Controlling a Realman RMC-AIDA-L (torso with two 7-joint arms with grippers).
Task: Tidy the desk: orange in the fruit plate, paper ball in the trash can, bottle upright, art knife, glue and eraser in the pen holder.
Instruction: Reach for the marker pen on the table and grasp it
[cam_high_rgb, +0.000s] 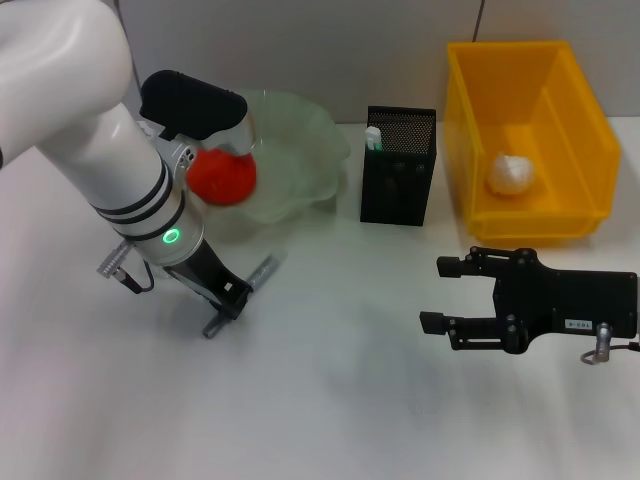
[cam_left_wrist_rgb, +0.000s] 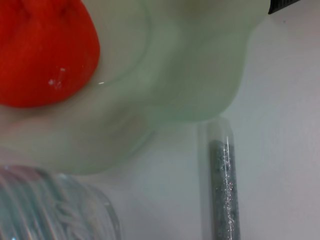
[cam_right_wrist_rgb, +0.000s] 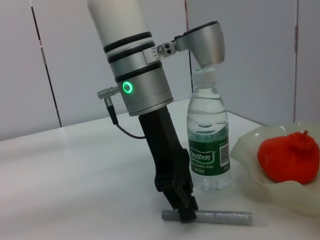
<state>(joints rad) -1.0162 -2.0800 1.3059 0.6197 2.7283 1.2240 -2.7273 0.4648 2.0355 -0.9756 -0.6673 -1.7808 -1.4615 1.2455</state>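
- The yellow bin (cam_high_rgb: 580, 215), my trash can here, sits at the far right of the table (cam_high_rgb: 330, 400) and the paper ball (cam_high_rgb: 513, 174) already lies inside, so I count that job done.
- The pale green fruit plate (cam_high_rgb: 315, 150) stands at the back left with the orange (cam_high_rgb: 222, 175) in it; that one looks finished too.
- The bottle (cam_right_wrist_rgb: 209, 142) stands upright just beside the plate in my right wrist camera, cap up, label readable.
- The black mesh pen holder (cam_high_rgb: 400, 190) is between plate and bin. A white-and-green item pokes out of it; I cannot tell whether it is the glue or the eraser.
- My left gripper (cam_right_wrist_rgb: 181, 212) is down at the table in front of the plate, fingers closing around a slim grey glittery stick (cam_right_wrist_rgb: 225, 217), probably the art knife or glue, lying flat.
- My right gripper (cam_high_rgb: 432, 295) hovers low in front of the bin, fingers spread, holding nothing.
- Left to do, as I judge it: lift this stick into the holder, plus whichever small item I cannot see.
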